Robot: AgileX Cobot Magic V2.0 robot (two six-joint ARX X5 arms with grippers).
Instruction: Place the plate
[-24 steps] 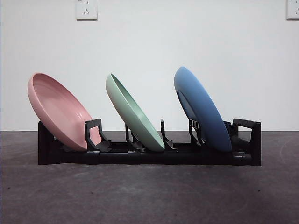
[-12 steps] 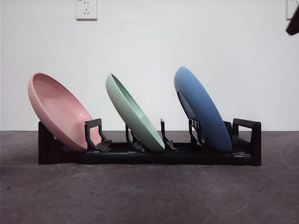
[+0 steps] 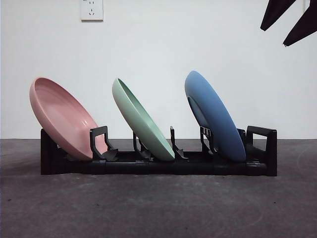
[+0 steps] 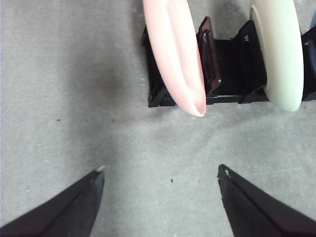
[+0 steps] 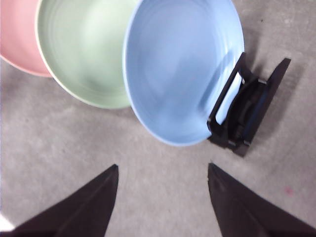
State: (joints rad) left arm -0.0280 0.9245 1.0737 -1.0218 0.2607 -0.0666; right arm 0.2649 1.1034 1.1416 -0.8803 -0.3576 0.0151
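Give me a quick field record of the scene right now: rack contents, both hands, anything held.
rack: black, on table, three plates leaning in slots
pink plate: at one end slot
green plate: middle slot
blue plate: at other end slot
right hand: open, empty, high above the blue plate's end
left hand: open, empty, near the pink plate's end
held: nothing

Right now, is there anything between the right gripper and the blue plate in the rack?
Nothing visible stands between them. The right gripper is open and empty above the blue plate, which leans in the end slot of the black rack. The green plate sits one slot away, off to the side.
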